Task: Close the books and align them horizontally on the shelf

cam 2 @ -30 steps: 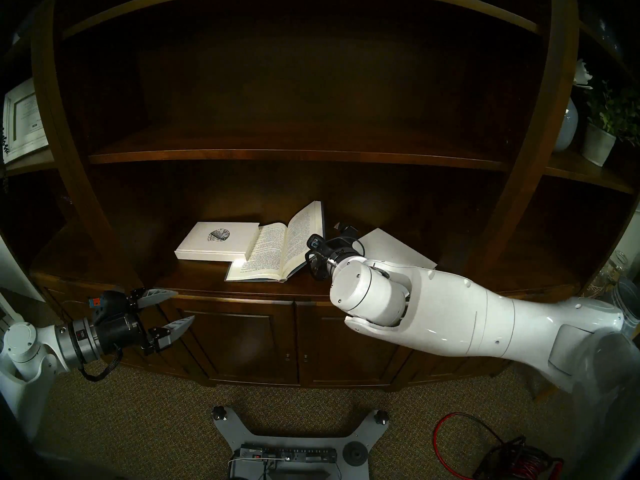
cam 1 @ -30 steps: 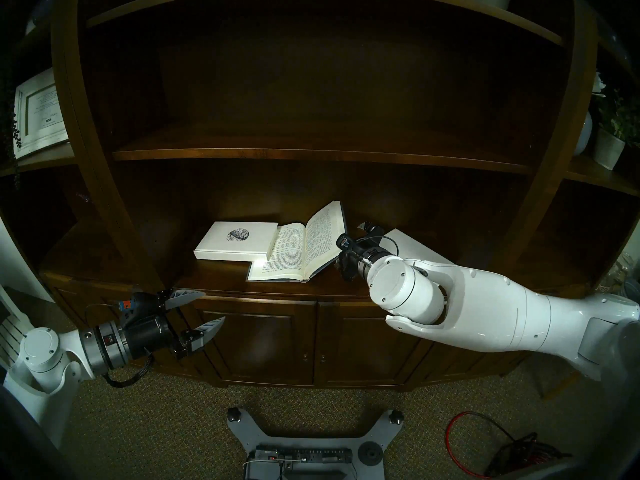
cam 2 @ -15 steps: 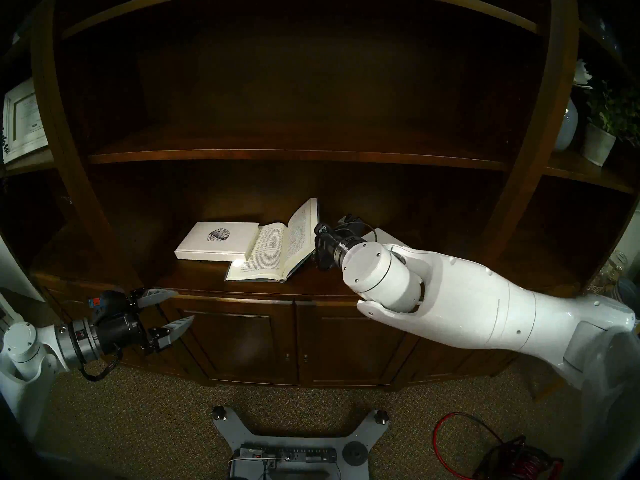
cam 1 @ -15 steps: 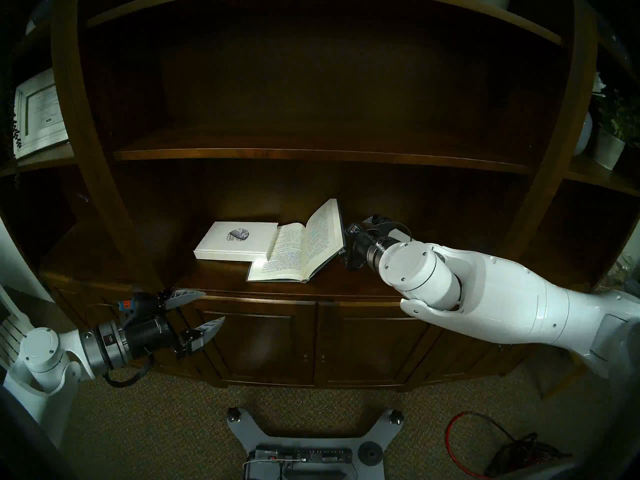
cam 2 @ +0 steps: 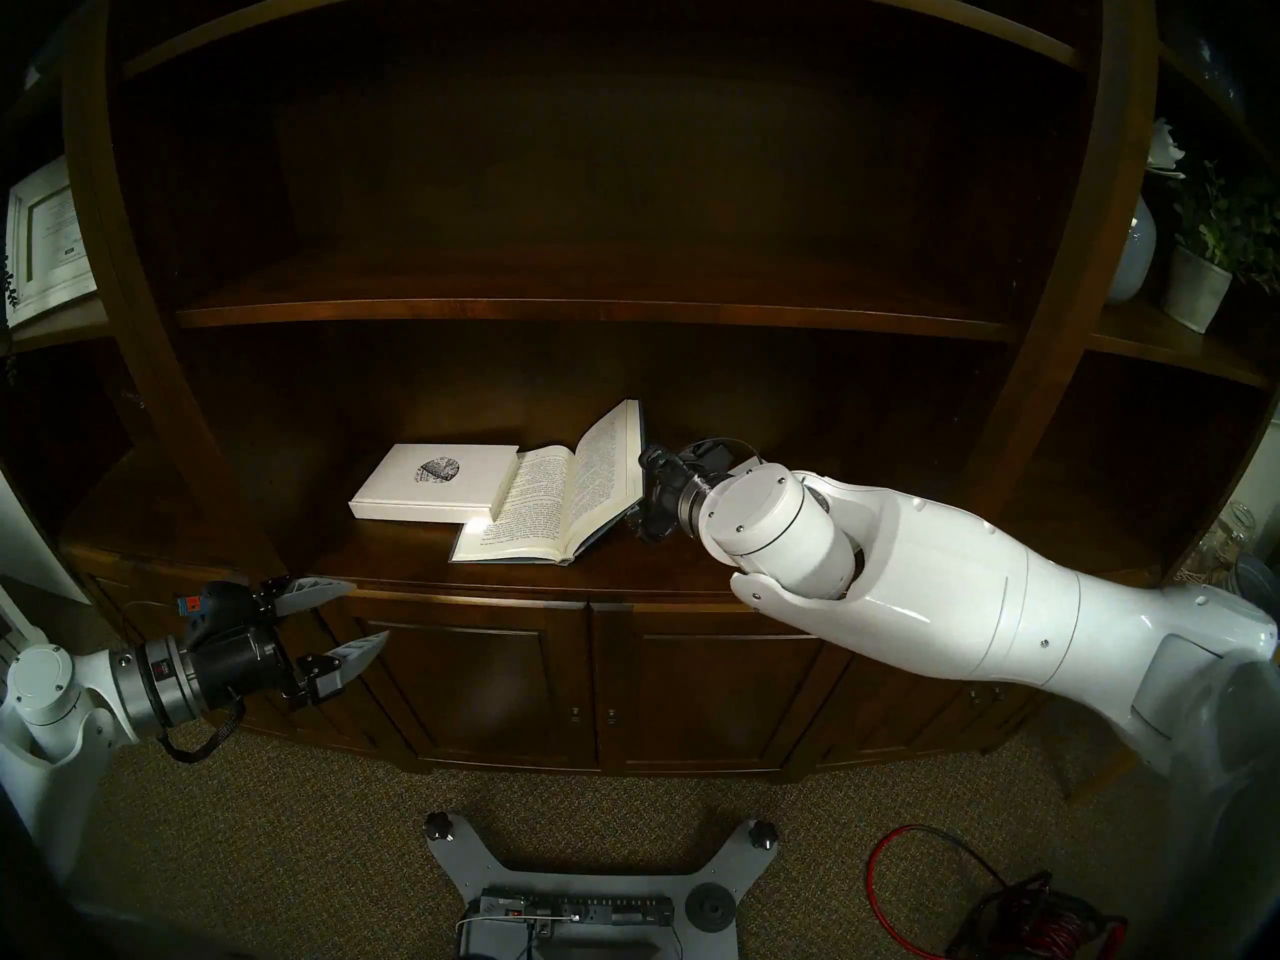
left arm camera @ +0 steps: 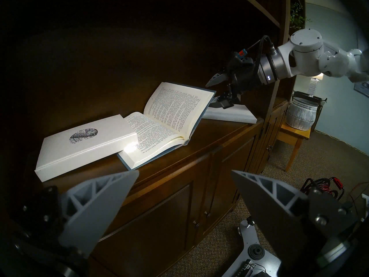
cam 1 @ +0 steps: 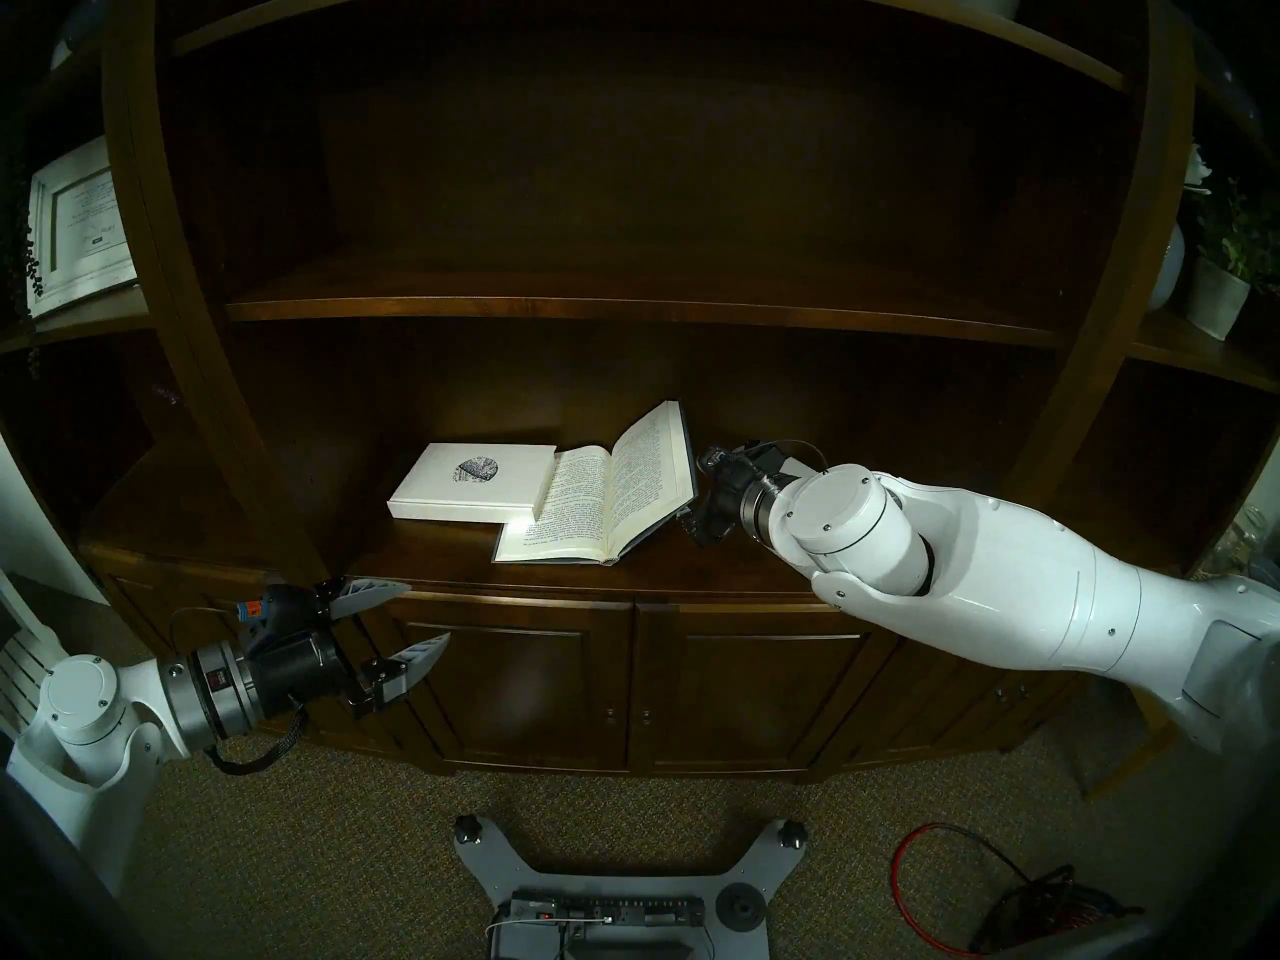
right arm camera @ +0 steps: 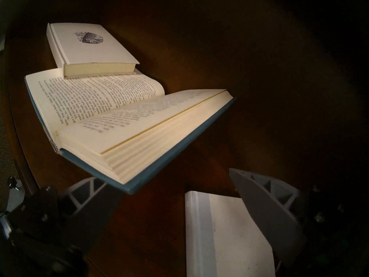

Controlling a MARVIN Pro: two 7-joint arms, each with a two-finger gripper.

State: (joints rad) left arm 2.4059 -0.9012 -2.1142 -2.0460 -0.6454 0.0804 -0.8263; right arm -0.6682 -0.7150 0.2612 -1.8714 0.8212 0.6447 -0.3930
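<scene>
On the dark wooden shelf (cam 1: 422,553) a closed white book with a speckled oval (cam 1: 471,484) lies at the left, its edge resting on the left page of the open blue book (cam 1: 589,508). The blue book's right half stands raised. My right gripper (left arm camera: 209,94) is open behind that half, one finger (right arm camera: 87,192) under the blue cover, the other (right arm camera: 265,210) above the plain white book (right arm camera: 223,236), which my arm mostly hides in the head views. My left gripper (cam 1: 429,612) hangs open and empty in front of the cabinet doors, low at the left.
A bare shelf board (cam 1: 623,311) runs above the books. A framed picture (cam 1: 80,224) stands at the far left, a potted plant (cam 1: 1222,293) at the far right. My base (cam 1: 602,889) and a red cable coil (cam 1: 970,896) are on the carpet.
My right arm has turned its hand a little, its open gripper staying behind the blue book's raised half, which tipped steeper and eased back. The left arm has not moved.
</scene>
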